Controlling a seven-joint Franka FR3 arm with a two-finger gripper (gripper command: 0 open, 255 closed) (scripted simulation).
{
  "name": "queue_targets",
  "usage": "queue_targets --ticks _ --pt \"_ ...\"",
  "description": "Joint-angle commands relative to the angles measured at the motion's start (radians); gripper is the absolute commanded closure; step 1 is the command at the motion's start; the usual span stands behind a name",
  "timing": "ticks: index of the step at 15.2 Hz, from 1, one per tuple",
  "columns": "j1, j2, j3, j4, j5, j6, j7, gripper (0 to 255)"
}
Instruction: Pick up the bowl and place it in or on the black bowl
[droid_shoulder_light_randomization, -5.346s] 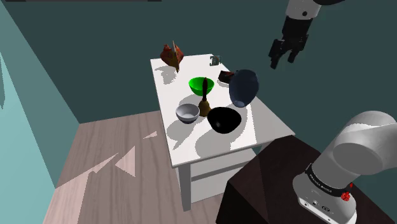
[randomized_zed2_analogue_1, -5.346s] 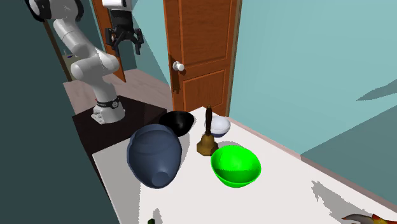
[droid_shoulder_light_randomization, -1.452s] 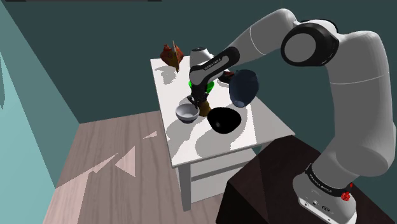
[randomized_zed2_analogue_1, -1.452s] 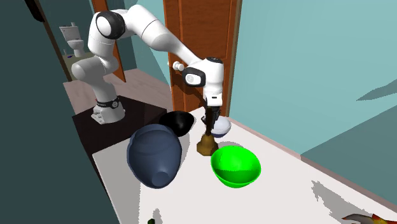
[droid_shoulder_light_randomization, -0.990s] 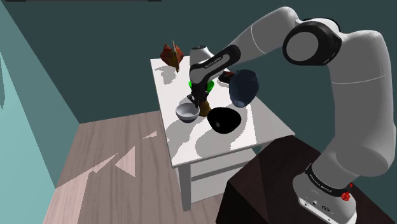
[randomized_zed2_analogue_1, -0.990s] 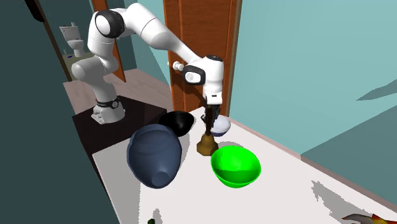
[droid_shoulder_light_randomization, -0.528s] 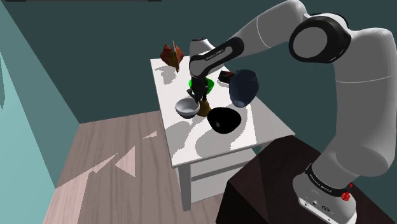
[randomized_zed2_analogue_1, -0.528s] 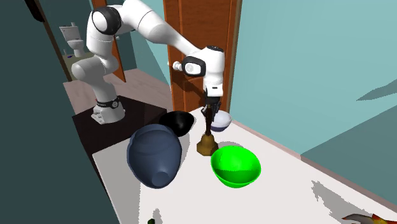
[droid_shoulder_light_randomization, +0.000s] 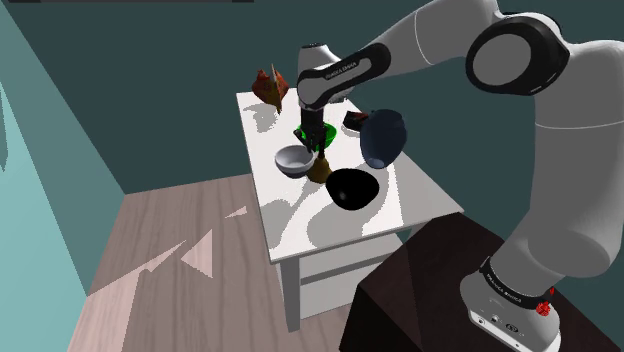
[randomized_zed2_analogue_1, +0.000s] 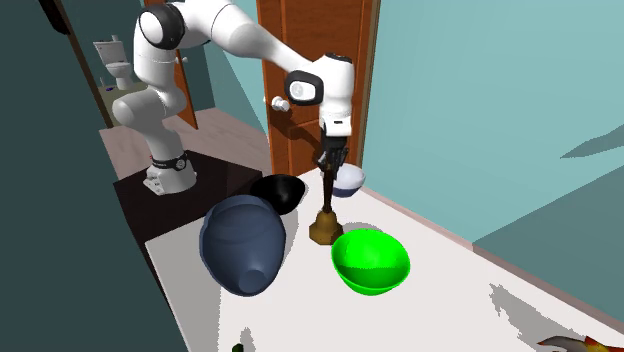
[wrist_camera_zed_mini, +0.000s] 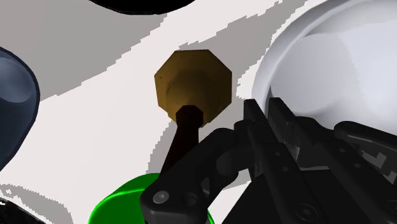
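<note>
A small white-grey bowl (droid_shoulder_light_randomization: 293, 160) hangs above the white table (droid_shoulder_light_randomization: 300, 225), with my black gripper (droid_shoulder_light_randomization: 309, 147) shut on its rim. In the second exterior view the bowl (randomized_zed2_analogue_1: 348, 181) sits just under the gripper (randomized_zed2_analogue_1: 331, 161), clear of the tabletop. The wrist view has the bowl (wrist_camera_zed_mini: 337, 70) beside the gripper (wrist_camera_zed_mini: 264, 118), whose fingers pinch its edge. The black bowl (droid_shoulder_light_randomization: 352, 187) rests on the table toward the stand, a little apart from the lifted bowl; it also lies behind the vase (randomized_zed2_analogue_1: 278, 192).
A brass bell with a dark handle (droid_shoulder_light_randomization: 318, 168) stands directly beside the gripper (wrist_camera_zed_mini: 194, 86). A green bowl (droid_shoulder_light_randomization: 318, 132), a dark blue vase (droid_shoulder_light_randomization: 383, 138) and a brown-red figure (droid_shoulder_light_randomization: 268, 87) share the table. A wooden door (randomized_zed2_analogue_1: 315, 80) stands behind.
The gripper has risen with the white-grey bowl in it, lifting it off the table and slightly toward the green bowl. Nothing else has moved.
</note>
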Motion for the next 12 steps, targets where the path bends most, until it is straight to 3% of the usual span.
queue_targets --ticks 1,12 --pt "-0.001 -0.011 0.0 0.011 0.001 -0.023 -0.001 255" --pt "-0.001 -0.063 0.002 0.085 0.005 -0.148 -0.005 255"
